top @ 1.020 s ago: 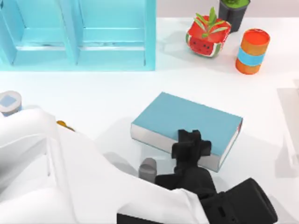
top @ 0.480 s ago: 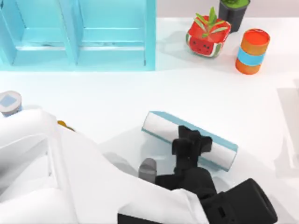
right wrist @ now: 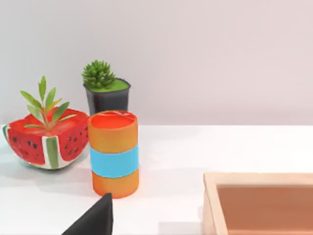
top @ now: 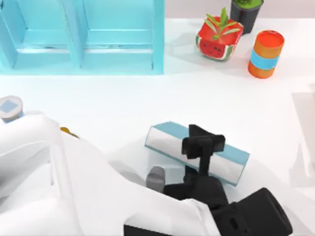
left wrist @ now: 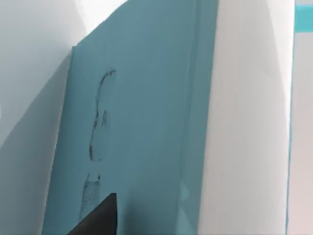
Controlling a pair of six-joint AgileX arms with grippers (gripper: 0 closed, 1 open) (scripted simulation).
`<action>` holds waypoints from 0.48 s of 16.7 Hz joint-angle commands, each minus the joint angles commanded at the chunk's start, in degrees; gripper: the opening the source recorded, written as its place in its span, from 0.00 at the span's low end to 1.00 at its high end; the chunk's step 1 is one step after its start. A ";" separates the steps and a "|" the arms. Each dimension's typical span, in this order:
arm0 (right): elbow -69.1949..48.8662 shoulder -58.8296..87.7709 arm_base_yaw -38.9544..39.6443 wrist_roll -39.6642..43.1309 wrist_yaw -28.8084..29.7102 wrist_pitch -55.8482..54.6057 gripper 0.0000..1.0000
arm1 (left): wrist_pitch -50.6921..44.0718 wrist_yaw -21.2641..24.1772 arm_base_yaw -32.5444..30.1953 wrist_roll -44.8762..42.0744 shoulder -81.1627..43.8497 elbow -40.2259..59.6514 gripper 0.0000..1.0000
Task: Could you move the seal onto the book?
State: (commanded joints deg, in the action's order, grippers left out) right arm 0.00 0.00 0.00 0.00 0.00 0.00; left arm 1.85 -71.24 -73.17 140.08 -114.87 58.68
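The tabletop (top: 123,98) was plain glossy white, and a pale blank wall (right wrist: 205,54) rose behind its far edge. Far off to the hand's left and beyond it stood a turquoise shelf unit (top: 83,37) with open compartments. Also well to the left, nearer than the shelf, sat a small round container with a blue-marked lid (top: 10,107), just beside the bulky white left arm.

The left hand (top: 203,147) was at the middle of the tabletop, its black fingers closed across the book (top: 167,140). The book was tipped up steeply on one long edge rather than lying flat, so from above its pale page edges showed broad and its teal cover was a narrow strip along the far side. It ran out to both sides of the hand, more of it to the left. From the left wrist, the teal cover (left wrist: 137,137) was right up against the camera, with a dark fingertip (left wrist: 100,218) pressed on it. Just to the near left of the hand, apart from the book, stood a short grey cylinder (top: 156,177).

Well beyond the hand to the right were a watermelon-shaped planter (top: 216,42), a dark pot with a green plant (top: 246,12) and an orange cylinder with a blue band (top: 266,54). The right wrist camera faced those three, with a shallow wooden tray (right wrist: 259,181) near it.
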 joint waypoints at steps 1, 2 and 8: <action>0.00 0.00 0.00 0.00 0.00 0.00 1.00 | 0.00 0.00 0.00 0.00 0.00 0.00 1.00; 0.00 0.00 0.00 0.00 0.00 0.00 1.00 | 0.00 0.00 0.00 0.00 0.00 0.00 1.00; 0.00 0.00 0.00 0.00 0.00 0.00 1.00 | -6.24 -0.11 -3.05 6.16 -1.14 1.72 1.00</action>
State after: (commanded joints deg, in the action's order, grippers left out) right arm 0.00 0.00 0.00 0.00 0.00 0.00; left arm -4.38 -71.35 -76.22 146.24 -116.01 60.40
